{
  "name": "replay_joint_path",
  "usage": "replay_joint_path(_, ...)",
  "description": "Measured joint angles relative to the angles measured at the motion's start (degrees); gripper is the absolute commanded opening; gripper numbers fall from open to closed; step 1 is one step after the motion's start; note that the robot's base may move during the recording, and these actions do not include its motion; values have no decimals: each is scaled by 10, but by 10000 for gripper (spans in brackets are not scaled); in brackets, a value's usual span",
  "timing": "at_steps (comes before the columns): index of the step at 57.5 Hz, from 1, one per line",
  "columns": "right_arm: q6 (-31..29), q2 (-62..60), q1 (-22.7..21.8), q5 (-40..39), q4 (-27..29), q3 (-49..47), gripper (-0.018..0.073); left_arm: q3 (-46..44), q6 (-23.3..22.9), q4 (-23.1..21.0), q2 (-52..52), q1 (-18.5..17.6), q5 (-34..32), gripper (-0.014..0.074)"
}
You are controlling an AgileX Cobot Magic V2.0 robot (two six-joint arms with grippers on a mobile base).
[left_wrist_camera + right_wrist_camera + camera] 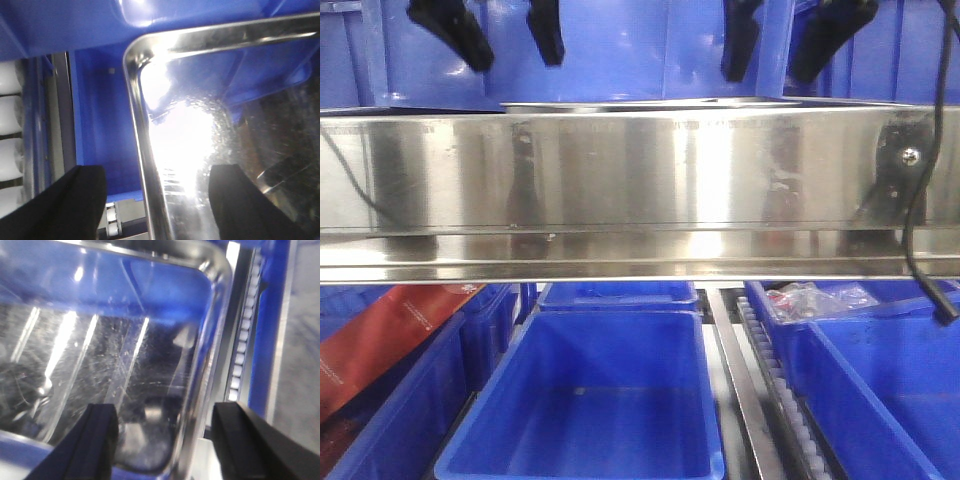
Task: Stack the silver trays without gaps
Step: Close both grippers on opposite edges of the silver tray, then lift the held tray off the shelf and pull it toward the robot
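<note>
Shows a silver tray [190, 145] lying shiny side up over a blue bin [95, 125], with its rolled left rim and rounded corner plain in the left wrist view. Shows the opposite rim and corner from the right wrist. Cannot tell whether one tray or a nested pile (only a single rim visible on each side), nor whether resting on the bin or down inside it.

Straddles the left rim with the left gripper [157, 207], jaws wide: one finger above the tray floor, the other outside above the bin. Does likewise with the right gripper [172, 445], jaws equally wide, outer finger toward a roller track [244, 340]. Grips nothing on either side; no contact with metal visible.

Looks set for a two-sided pinch: taking opposite rims together should keep the tray level, which matters for seating flush. Calls next for lowering and closing evenly, since a lopsided grab risks a wedged corner.

From the front, hides mostly behind a long steel band [640, 180].
</note>
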Motion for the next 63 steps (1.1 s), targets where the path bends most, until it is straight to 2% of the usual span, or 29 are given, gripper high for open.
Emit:
replay_joint_path(7, 17, 12, 0, -2, -11, 0, 297, 0, 0, 0, 16, 0, 0, 358)
replay_joint_path(50, 23, 41, 0, -27, -17, 0, 297, 0, -1, 0, 58, 0, -7, 347)
replay_joint_path(56, 23, 43, 0, -27, -17, 0, 260, 0, -1, 0, 59, 0, -8, 267)
replay_joint_path(63, 23, 45, 0, -27, -21, 0, 60, 0, -1, 2, 59, 0, -11, 15)
